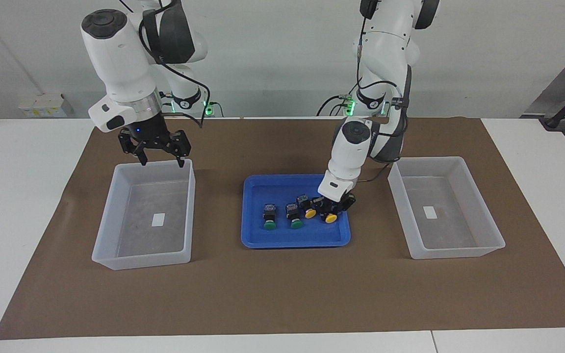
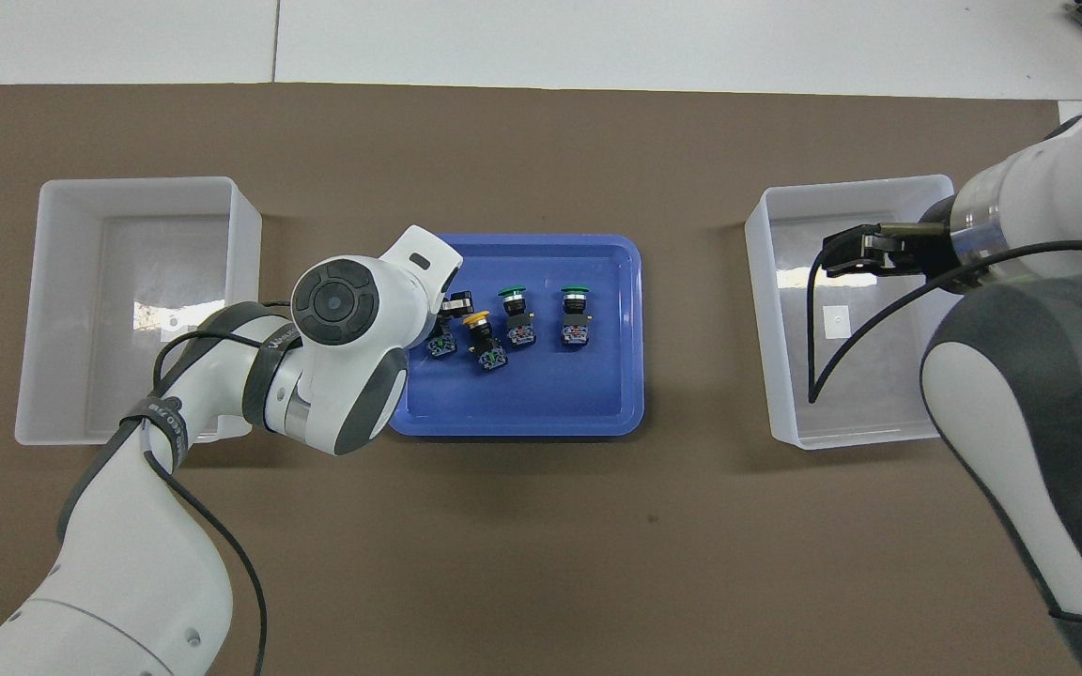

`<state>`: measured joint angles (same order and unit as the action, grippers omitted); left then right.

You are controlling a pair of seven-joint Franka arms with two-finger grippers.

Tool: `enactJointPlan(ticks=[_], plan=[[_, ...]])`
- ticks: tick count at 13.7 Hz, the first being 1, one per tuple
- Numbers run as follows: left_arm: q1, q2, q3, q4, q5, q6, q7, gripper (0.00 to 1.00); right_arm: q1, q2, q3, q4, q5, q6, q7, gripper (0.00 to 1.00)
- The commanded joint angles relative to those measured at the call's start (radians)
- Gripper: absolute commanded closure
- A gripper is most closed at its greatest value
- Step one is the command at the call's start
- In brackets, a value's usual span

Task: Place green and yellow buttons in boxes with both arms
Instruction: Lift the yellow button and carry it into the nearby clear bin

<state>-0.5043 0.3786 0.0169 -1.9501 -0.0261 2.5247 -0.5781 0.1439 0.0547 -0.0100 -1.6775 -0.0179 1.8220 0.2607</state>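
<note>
A blue tray (image 1: 295, 241) is sitting mid-table on brown paper (image 1: 282, 294), with a clear box at each end: one box (image 1: 111, 255) toward the right arm's end, the other box (image 1: 459, 252) toward the left arm's end. Both boxes are holding nothing but a white label.

All four buttons are lying in the tray in a rough row. The two green buttons (image 1: 269, 217) (image 1: 294, 216) are lying side by side toward the right arm's end, caps pointing away from the robots. A yellow button (image 1: 308, 208) is lying next to them, slightly nearer the robots. The last yellow button (image 1: 330, 217) is sitting at the end of the row closest to the left arm's box.

The left gripper (image 1: 332, 206) is reaching down into the tray and is clamping its fingers tight on that last yellow button, whose cap is sticking out below the fingertips. In the overhead view the arm's wrist is covering most of this grip.

The right gripper (image 1: 160, 158) is hanging high over its box, fingers spread wide and holding nothing; this arm is waiting.
</note>
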Motion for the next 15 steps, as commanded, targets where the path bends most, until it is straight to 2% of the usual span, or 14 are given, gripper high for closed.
enactJointPlan(ticks=[1, 10, 15], plan=[[0.006, -0.006, 0.0, 0.037, -0.009, -0.035, 0.001, 1.0, -0.027, -0.016, 0.007, -0.015, 0.024, -0.003, 0.008, 0.0], [0.113, -0.017, 0.001, 0.318, -0.006, -0.386, 0.027, 1.0, -0.027, -0.015, 0.007, -0.015, 0.024, -0.003, 0.008, 0.0], [0.246, -0.018, 0.0, 0.418, -0.008, -0.536, 0.205, 1.0, -0.027, -0.016, 0.007, -0.015, 0.024, -0.003, 0.008, 0.0]])
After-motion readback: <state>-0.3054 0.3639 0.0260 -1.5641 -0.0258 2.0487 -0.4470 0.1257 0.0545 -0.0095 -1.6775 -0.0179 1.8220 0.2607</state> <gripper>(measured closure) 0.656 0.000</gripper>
